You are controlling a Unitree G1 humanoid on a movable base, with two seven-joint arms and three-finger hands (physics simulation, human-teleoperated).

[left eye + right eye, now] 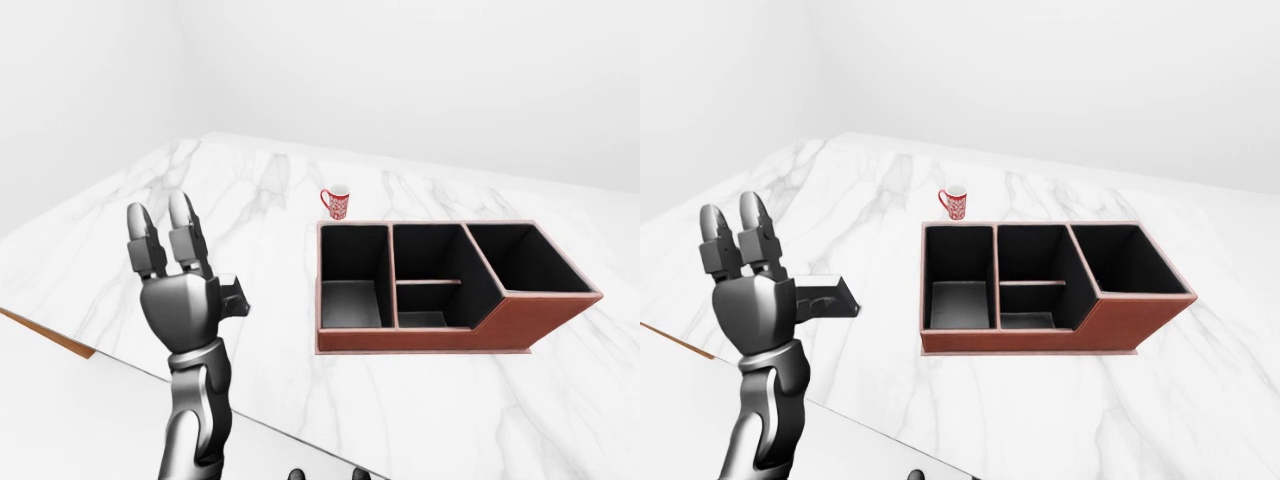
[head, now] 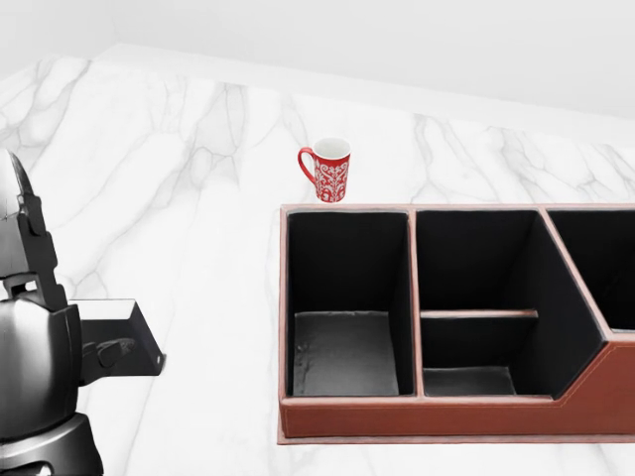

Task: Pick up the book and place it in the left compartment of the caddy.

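Left-eye view: left hand [image 1: 178,290] raised over marble counter [image 1: 250,190], 2 fingers [image 1: 186,238] pointing up, back of hand toward cam; book mostly hidden behind it.
Right-eye view: book [image 1: 825,296] pokes out from hand's right side, still on counter; grip on it – can't tell. Caddy [image 1: 1120,325] well apart to the right, left compartment [image 1: 958,275] holds nothing.
Head view: mug [image 2: 330,170] just above caddy's top-left corner.

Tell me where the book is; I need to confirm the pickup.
In the right-eye view the book is at the left, still on the marble counter behind the raised left robot hand, apart from the caddy to its right.
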